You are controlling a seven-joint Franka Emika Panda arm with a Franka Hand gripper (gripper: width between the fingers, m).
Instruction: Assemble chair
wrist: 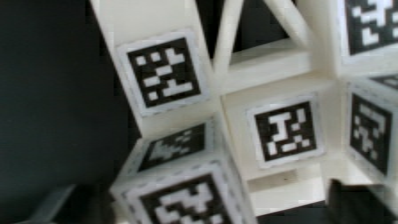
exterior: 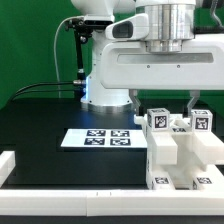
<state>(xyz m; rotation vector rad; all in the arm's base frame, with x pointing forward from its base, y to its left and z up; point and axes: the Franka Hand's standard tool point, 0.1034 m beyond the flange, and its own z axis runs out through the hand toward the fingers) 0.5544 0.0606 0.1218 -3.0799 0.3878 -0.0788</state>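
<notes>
On the exterior view's right, near the front of the black table (exterior: 40,120), the chair (exterior: 180,155) is seen as a stepped white block structure with tagged posts rising from it, and the gripper (exterior: 178,108) is hung directly above those posts. Thin dark fingers (exterior: 194,103) are glimpsed coming down beside the tagged tops, but whether anything is pinched between them cannot be told; the jaws look partly spread rather than pressed together, and no contact is clearly shown. From the wrist view, the tagged faces of the chair (wrist: 222,120) are filled in close and at a tilt, with a dark fingertip (wrist: 365,195) caught at the edge of the shot. The marker board (exterior: 98,138) is left flat on the table, right beside the chair on its left in the exterior view, and a white rail (exterior: 70,198) is laid along the front edge. For the step to be done well, it is judged that the jaws should be centred squarely on one post before being closed, the wrist should be levelled so the part is not cocked, and the neighbouring posts should be cleared so nothing is knocked loose.
</notes>
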